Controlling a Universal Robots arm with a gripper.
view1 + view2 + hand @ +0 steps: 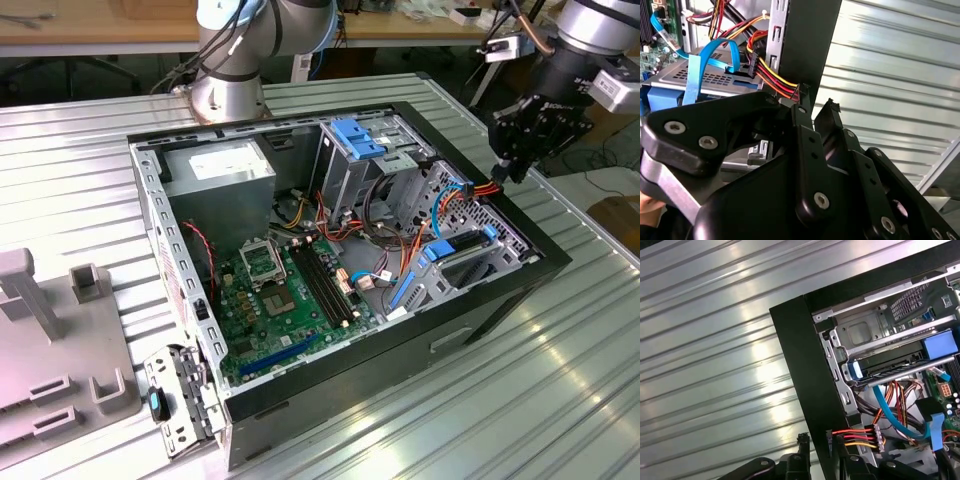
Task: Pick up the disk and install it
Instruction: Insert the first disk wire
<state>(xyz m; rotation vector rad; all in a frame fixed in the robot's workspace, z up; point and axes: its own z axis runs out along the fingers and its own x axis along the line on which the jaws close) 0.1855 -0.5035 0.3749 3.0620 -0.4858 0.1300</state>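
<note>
**Disk in its bay, gripper empty beside the case wall**

The disk (pixel 460 250) lies flat in the near bay of the computer case (pixel 350 370), at the exterior view's right, with the power connectors loose by the case wall. The gripper (pixel 510 160) hovers just beyond it, slightly parted and holding nothing. A descent here would likely strike the case wall (pixel 805 35) or snag the power wires (pixel 772 75).
</note>
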